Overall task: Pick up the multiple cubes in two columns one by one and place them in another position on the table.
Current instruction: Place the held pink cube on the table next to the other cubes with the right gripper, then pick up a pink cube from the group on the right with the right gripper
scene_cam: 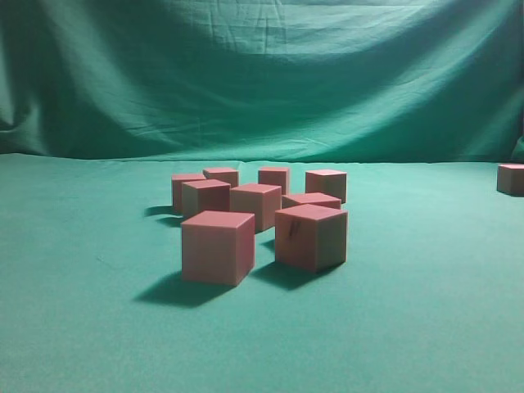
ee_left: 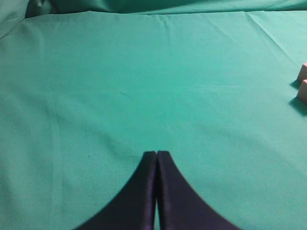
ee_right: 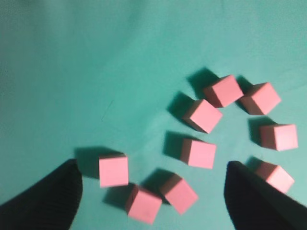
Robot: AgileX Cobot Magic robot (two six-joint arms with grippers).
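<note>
- Nine cubes (scene_cam: 258,217) are seen clustered at the middle of the green surface (scene_cam: 82,327) in the exterior view; a tenth, lone cube (scene_cam: 511,178) sits far right, well apart from the group.
- Two loose columns can still be read in the cluster, running near to far; the near-right cube (scene_cam: 311,236) carries a small dark mark on its face.
- No arm is seen in the exterior view.
- Right pincer (ee_right: 153,191): fingers spread wide, nothing between them; it is held above the cluster, with nine cubes visible below in the right wrist view.
- Left pincer (ee_left: 156,158): tips pressed together, nothing held, poised over bare cloth; two cube edges are just visible at the right border of its view.
- Step judged: between picks. The lone cube far right is taken as one already relocated; the next is yet to be chosen.
- Next move calls for: a descent onto one outlying cube such as the left one in the right wrist view (ee_right: 113,170), fingers aligned to its flat sides.
- Risk noted: two cubes (ee_right: 160,199) at the lower edge of that view touch, so a neighbour may be nudged.
</note>
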